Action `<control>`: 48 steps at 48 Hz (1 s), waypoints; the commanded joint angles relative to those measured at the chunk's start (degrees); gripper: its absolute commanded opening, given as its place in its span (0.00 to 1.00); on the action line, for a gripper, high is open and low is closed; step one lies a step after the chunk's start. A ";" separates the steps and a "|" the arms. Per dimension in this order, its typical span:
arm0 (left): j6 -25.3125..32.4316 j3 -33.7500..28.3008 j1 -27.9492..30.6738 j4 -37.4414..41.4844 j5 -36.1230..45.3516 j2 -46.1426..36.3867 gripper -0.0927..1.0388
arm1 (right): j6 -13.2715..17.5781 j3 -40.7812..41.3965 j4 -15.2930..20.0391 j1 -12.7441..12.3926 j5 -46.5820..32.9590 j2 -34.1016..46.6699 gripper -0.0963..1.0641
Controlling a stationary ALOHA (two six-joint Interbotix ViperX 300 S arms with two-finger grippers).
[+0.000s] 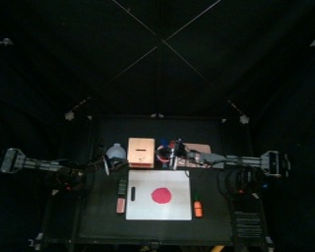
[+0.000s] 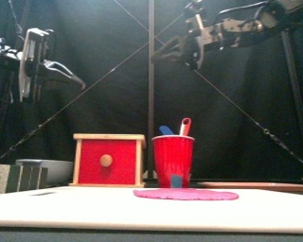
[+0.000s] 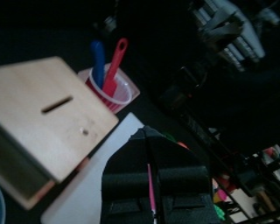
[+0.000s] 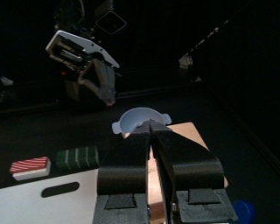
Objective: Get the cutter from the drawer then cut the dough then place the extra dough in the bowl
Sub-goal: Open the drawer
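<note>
Step one, drawer unopened: pale wooden box with red drawer front [image 1: 141, 151], 11 o'clock of flat red dough disc [image 1: 161, 194]. Left claw [image 3: 150, 147], right claw [image 4: 150, 129] each pressed together; you likely part one, pull knob [image 2: 106, 161].

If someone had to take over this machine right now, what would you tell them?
Left gripper: shut, empty, held high on the left.
Right gripper: shut, empty, held high near the box.
Box at the back, drawer closed; cutter not in sight.
Dough lies whole on the board.
Bowl sits beside the box.
Done: nothing.
Left: open the drawer, take the cutter, cut the dough, put the extra in the bowl.
</note>
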 commanded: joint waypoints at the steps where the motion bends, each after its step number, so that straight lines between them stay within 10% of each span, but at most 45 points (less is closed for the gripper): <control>1: -0.70 -2.46 -0.70 -5.10 0.53 3.34 0.10 | 0.00 -8.79 -1.93 -0.18 7.38 5.89 0.11; 12: -1.76 -4.48 -1.85 -13.27 0.53 11.87 0.10 | -0.79 -20.83 -4.04 -0.44 25.14 16.52 0.11; 38: -2.02 -11.07 -2.72 -12.22 -0.09 25.31 0.28 | -0.97 -19.34 -4.48 -0.97 33.40 20.13 0.11; 48: -2.11 -12.13 -2.72 -13.97 -0.09 25.49 0.53 | -0.88 -18.19 -5.54 -0.70 33.75 20.21 0.11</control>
